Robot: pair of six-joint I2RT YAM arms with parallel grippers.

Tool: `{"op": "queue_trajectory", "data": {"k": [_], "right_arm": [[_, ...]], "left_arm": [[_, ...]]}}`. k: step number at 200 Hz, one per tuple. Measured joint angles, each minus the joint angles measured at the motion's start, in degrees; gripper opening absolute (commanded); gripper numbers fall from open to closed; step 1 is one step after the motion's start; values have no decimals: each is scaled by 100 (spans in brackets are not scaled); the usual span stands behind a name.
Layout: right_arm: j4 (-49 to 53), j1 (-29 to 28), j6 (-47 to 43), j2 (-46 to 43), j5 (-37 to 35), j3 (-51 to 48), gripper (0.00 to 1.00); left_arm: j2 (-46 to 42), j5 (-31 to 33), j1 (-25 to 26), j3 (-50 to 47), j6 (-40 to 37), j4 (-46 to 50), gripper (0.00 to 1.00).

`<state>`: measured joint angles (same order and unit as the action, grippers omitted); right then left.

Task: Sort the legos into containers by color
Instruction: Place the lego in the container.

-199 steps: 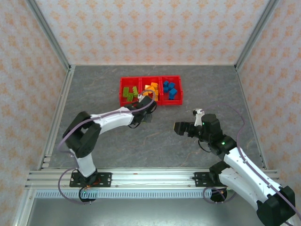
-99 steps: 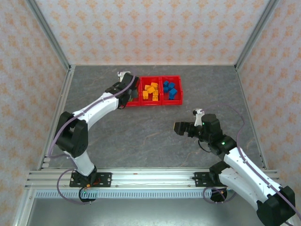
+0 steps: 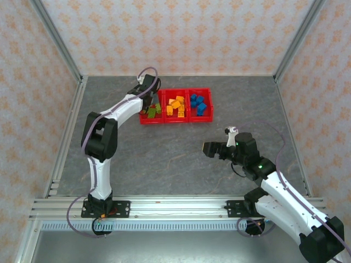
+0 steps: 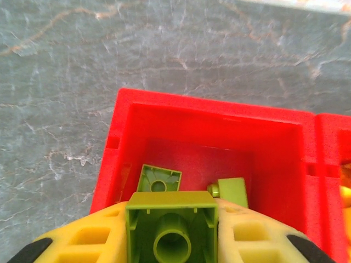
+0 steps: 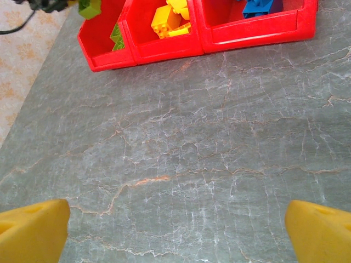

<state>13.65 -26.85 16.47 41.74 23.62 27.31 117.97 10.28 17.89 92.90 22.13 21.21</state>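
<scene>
The containers (image 3: 175,121) are three joined red bins at the back of the table. The left bin holds green legos (image 3: 154,109), the middle one orange-yellow legos (image 3: 175,105), the right one blue legos (image 3: 198,103). My left gripper (image 3: 147,107) hangs over the near-left part of the left bin (image 4: 208,112), shut on a green lego (image 4: 171,230) whose hollow underside faces the camera. Two more green legos (image 4: 159,179) lie on the bin floor below it. My right gripper (image 3: 211,149) stands open above bare table, well in front of the bins (image 5: 252,33), its fingertips (image 5: 33,230) far apart.
Grey marbled table (image 3: 164,159) stretches between the bins and the arm bases. Patterned walls with metal frame posts (image 3: 68,115) enclose the workspace on the left, back and right. From the right wrist, the held green lego (image 5: 89,6) shows above the left bin.
My left arm has swung from the front of the middle bin leftward and back, and now reaches over the left bin with the green lego in its grip. The right arm has not moved.
</scene>
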Motion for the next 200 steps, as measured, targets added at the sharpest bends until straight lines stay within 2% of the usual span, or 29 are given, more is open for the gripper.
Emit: {"op": "queue_trajectory", "data": {"k": [11, 34, 51, 66, 99, 142, 175, 200], "right_arm": [[0, 0, 0, 0, 2, 0, 100], [2, 0, -2, 0, -7, 0, 100], [9, 0, -7, -7, -76, 0, 100], [44, 0, -17, -50, -184, 0, 100], [50, 4, -20, -203, -343, 0, 100], [188, 44, -17, -236, -671, 50, 100], [378, 90, -26, -396, -1816, 372, 100], [-173, 107, -122, -654, -2721, 463, 100]], "left_arm": [[173, -68, -31, 74, -17, 0, 38], [326, -179, -37, 199, -109, -17, 54], [315, -343, -26, 254, -96, -17, 73], [249, -503, -28, 243, -118, 7, 83], [-669, -728, -28, -529, -166, -149, 99], [-2710, -1097, -28, -2175, -125, -938, 99], [-3794, -1381, -28, -3307, -271, -1541, 99], [-4568, -1438, -28, -4218, -389, -1969, 100]]}}
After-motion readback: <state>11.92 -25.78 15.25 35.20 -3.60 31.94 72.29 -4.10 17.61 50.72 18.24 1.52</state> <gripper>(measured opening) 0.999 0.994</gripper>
